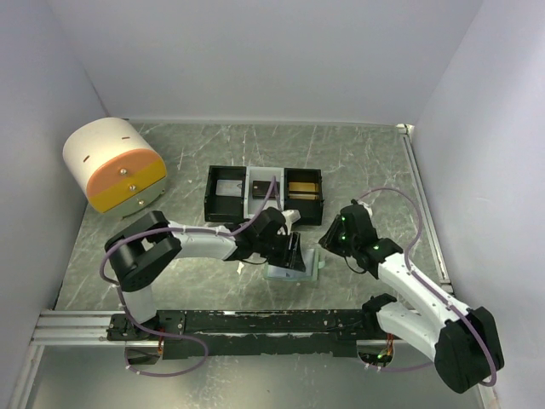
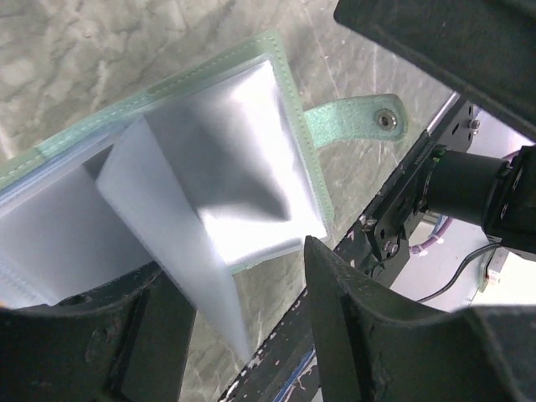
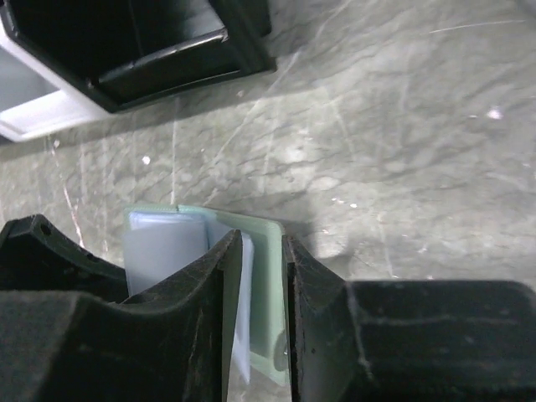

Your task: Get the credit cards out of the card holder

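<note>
The card holder (image 1: 298,274) lies open on the table between both arms, sage-green at its edge (image 2: 276,59) with pale leaves inside. My left gripper (image 1: 289,252) hangs over it, open (image 2: 239,276); one pale leaf stands up between the fingers, close to the left one. My right gripper (image 1: 328,241) is at the holder's right side, its jaws (image 3: 261,239) a little open with the green cover (image 3: 270,251) and a pale leaf showing in the narrow gap. No credit cards can be told apart among the leaves.
A black-and-white three-compartment tray (image 1: 209,192) stands just behind the holder, with flat things in its compartments. A white and orange drum (image 1: 115,166) sits at the back left. The holder's snap strap (image 2: 368,117) sticks out from its right side.
</note>
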You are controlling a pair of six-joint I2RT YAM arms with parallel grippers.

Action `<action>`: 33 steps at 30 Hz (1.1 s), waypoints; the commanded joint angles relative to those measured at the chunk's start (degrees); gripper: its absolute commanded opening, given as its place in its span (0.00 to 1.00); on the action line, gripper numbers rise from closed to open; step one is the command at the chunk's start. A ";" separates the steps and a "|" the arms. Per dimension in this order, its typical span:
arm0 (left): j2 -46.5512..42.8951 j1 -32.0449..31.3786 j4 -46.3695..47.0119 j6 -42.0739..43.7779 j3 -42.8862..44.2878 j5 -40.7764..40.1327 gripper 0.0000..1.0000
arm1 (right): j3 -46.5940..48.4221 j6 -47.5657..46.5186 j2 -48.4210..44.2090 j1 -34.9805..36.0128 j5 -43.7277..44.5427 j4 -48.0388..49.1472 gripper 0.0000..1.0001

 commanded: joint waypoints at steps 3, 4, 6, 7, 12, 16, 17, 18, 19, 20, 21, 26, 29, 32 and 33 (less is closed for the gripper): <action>2.88 -2.21 -1.64 3.68 6.24 1.73 0.62 | 3.43 0.09 -2.38 -0.36 6.88 -6.15 0.27; 3.03 -2.63 -2.74 4.24 6.95 0.99 0.62 | 3.81 0.03 -2.34 -0.39 6.50 -6.06 0.27; 3.06 -3.22 -3.94 4.80 7.94 0.02 0.62 | 4.43 0.01 -2.08 -0.41 6.19 -6.18 0.27; 3.04 -3.40 -4.19 4.89 8.16 -0.25 0.63 | 4.74 0.01 -2.02 -0.40 6.09 -6.32 0.27; 4.89 -3.53 -6.10 4.83 8.29 -1.57 0.64 | 5.29 -0.76 -2.27 -0.40 3.57 -5.34 0.26; 5.81 -3.68 -3.55 3.45 6.10 -0.05 0.63 | 4.74 -2.36 -1.55 -0.41 -3.36 -1.41 0.24; 5.60 -3.84 -2.67 3.36 5.51 0.38 0.62 | 4.62 -2.91 -0.81 -0.45 -6.10 0.40 0.23; 5.22 -4.06 -2.39 3.41 5.24 0.40 0.62 | 4.37 -3.24 0.14 -0.45 -9.03 1.69 0.22; 4.58 -4.36 -2.52 3.60 5.16 0.16 0.62 | 4.17 -3.32 1.32 -0.43 -12.25 3.12 0.21; 3.84 -4.59 -2.62 4.01 5.07 -0.15 0.62 | 3.86 -3.17 2.50 -0.41 -15.21 4.64 0.19; 2.99 -4.78 -2.87 4.35 4.98 -0.35 0.62 | 3.33 -2.73 3.85 -0.38 -17.79 6.05 0.18; -1.87 -5.09 -4.70 5.43 3.88 -2.25 0.63 | -1.85 0.10 9.44 -0.29 -28.65 15.49 0.16; -6.18 -5.12 -6.04 5.32 1.82 -3.97 0.64 | -4.77 0.37 13.97 -0.08 -32.77 19.25 0.16; -12.21 -5.30 -9.57 4.88 -0.75 -8.09 0.64 | -6.28 -0.08 17.70 0.10 -32.24 18.68 0.16; -14.10 -5.29 -11.26 4.54 -1.51 -11.22 0.65 | -6.41 -0.34 17.97 0.15 -31.02 17.40 0.15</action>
